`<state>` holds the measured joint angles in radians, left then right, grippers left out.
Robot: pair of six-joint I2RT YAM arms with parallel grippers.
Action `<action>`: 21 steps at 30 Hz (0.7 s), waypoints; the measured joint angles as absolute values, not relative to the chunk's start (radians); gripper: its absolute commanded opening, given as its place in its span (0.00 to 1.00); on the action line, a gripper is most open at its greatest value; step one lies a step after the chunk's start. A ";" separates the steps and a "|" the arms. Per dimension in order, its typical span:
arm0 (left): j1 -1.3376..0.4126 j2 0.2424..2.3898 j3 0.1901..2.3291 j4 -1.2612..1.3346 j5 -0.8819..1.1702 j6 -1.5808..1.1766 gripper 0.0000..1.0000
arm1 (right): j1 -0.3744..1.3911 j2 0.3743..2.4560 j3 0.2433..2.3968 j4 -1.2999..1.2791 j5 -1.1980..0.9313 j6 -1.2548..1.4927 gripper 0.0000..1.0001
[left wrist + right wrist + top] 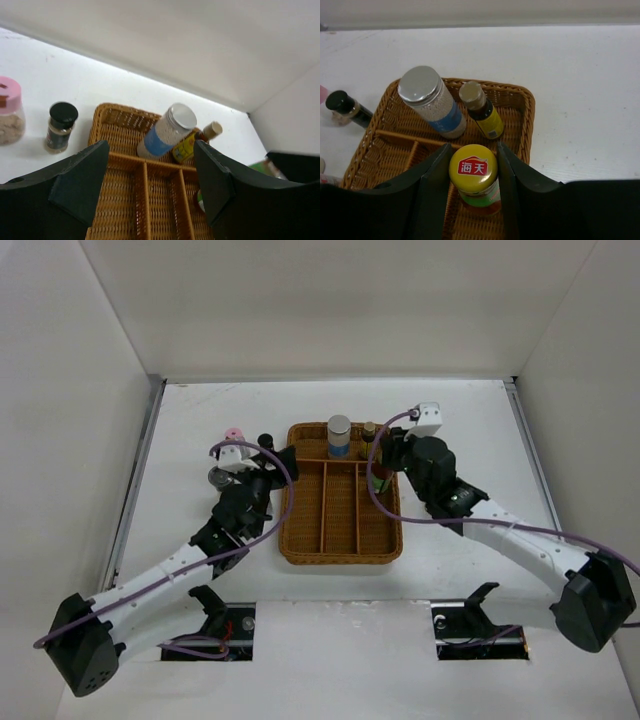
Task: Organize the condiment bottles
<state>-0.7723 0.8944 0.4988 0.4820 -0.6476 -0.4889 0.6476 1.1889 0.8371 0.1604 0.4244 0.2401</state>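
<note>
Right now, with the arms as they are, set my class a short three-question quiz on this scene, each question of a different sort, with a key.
1. True or false: the right claw is shut on the yellow-capped jar.
2. Where does the black-capped jar stand? A: in the wicker tray. B: on the table, left of the tray. C: on top of another jar.
3. How many bottles stand in the tray's far compartment?
Key: 1 true. 2 B. 3 two: the grey-capped jar and the tan-capped bottle.
</note>
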 measured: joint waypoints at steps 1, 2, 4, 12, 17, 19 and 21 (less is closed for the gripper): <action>-0.761 0.891 0.516 0.463 -0.648 -0.493 0.67 | 0.653 1.201 0.829 0.167 0.425 0.239 0.22; -0.750 0.890 0.531 0.444 -0.648 -0.496 0.67 | 0.658 1.213 0.820 0.180 0.426 0.239 0.22; -0.728 0.894 0.555 0.402 -0.650 -0.502 0.68 | 0.666 1.236 0.811 0.196 0.426 0.239 0.22; -0.653 0.989 0.632 0.267 -0.641 -0.509 0.68 | 0.695 1.287 0.805 0.262 0.443 0.211 0.24; -0.600 1.047 0.701 0.196 -0.623 -0.511 0.70 | 0.737 1.324 0.805 0.306 0.473 0.173 0.28; -0.577 1.068 0.728 0.171 -0.617 -0.513 0.70 | 0.756 1.338 0.805 0.330 0.491 0.157 0.28; -0.556 1.094 0.756 0.152 -0.614 -0.514 0.71 | 0.764 1.343 0.803 0.344 0.505 0.147 0.31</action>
<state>-0.5556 1.0943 0.7559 0.1516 -0.6136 -0.5137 0.7635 1.3434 0.8028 0.3439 0.5053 0.1474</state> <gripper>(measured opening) 0.702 0.458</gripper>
